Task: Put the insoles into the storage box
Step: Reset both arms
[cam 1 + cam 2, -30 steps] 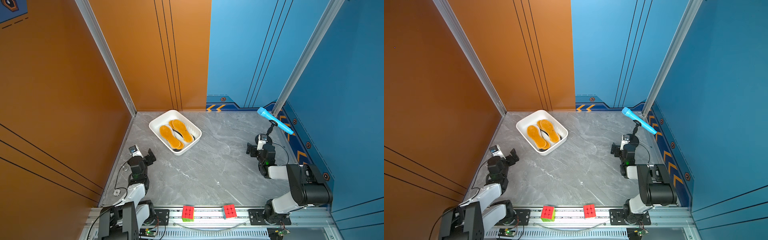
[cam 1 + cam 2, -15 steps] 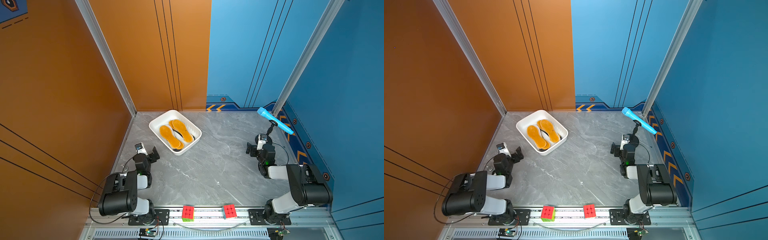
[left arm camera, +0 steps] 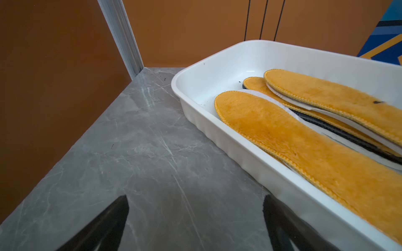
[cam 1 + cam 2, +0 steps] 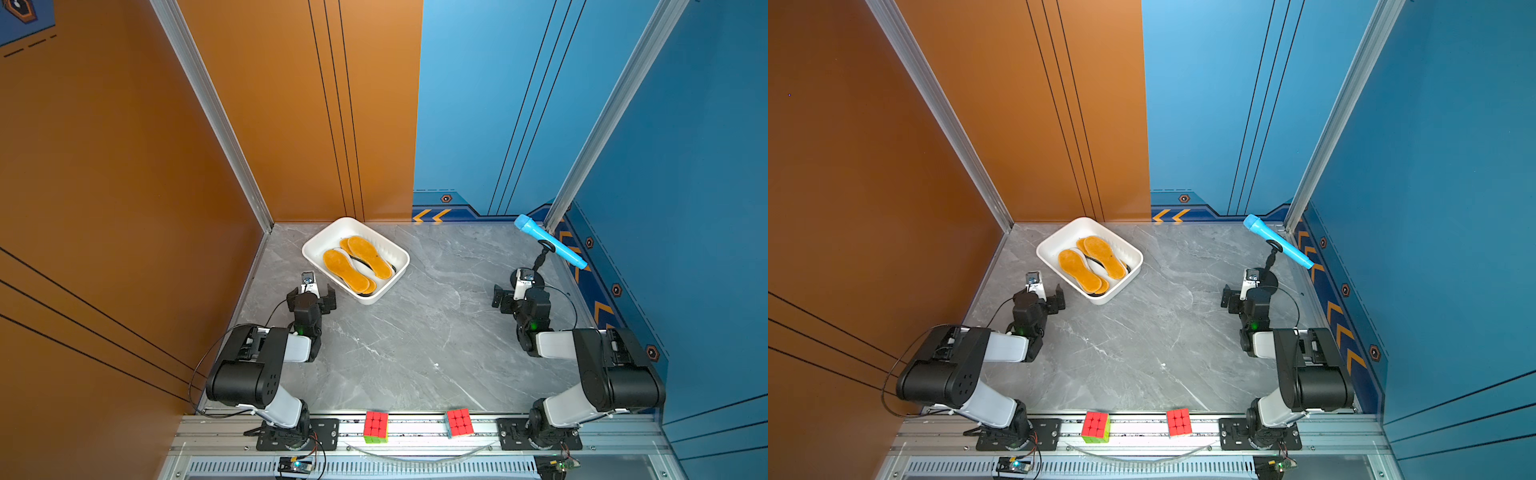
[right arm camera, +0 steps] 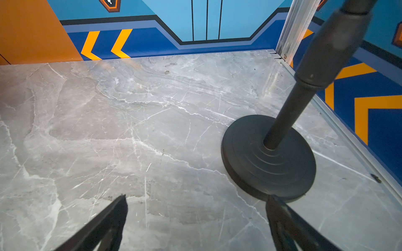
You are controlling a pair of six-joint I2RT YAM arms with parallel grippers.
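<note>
I am holding my left tool open just beside the storage box. The insoles are lying inside it.

We find the storage box at the worktop's far left, near the back corner, with the insoles overlapping inside it. The left end effector sits just before the box. The right end effector sits well to the right, just before a stand's base. Two cubes rest on the front rail.

Orange-yellow insoles, white storage box
</note>
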